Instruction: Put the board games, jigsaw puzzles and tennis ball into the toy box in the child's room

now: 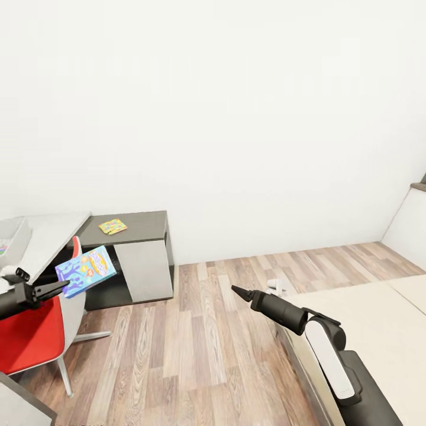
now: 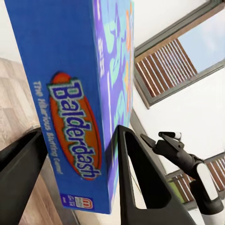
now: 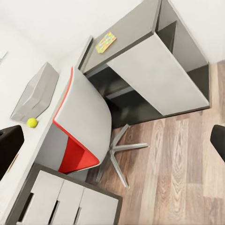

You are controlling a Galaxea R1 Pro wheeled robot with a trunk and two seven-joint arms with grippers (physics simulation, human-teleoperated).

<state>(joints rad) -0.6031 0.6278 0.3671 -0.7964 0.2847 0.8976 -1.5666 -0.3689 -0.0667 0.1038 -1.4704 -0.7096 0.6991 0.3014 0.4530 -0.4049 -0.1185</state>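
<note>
Left claw [image 1: 66, 288] pinches the blue Balderdash box [image 1: 86, 271] over the red chair [image 1: 32, 337]. Right claw [image 1: 236, 290] hangs with nothing in it, fingers spread wide; the toy box [image 3: 35, 92] and tennis ball [image 3: 32, 122] sit far from it.

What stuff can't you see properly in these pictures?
- Toy box: head view, cut off by the left edge; its inside is hidden by its wall in the right wrist view.
- Jigsaw puzzle: too small to make out pieces.
- Blue board game: left wrist view, its top is cut off by the frame.
- Bed: cut off at the right edge.
</note>
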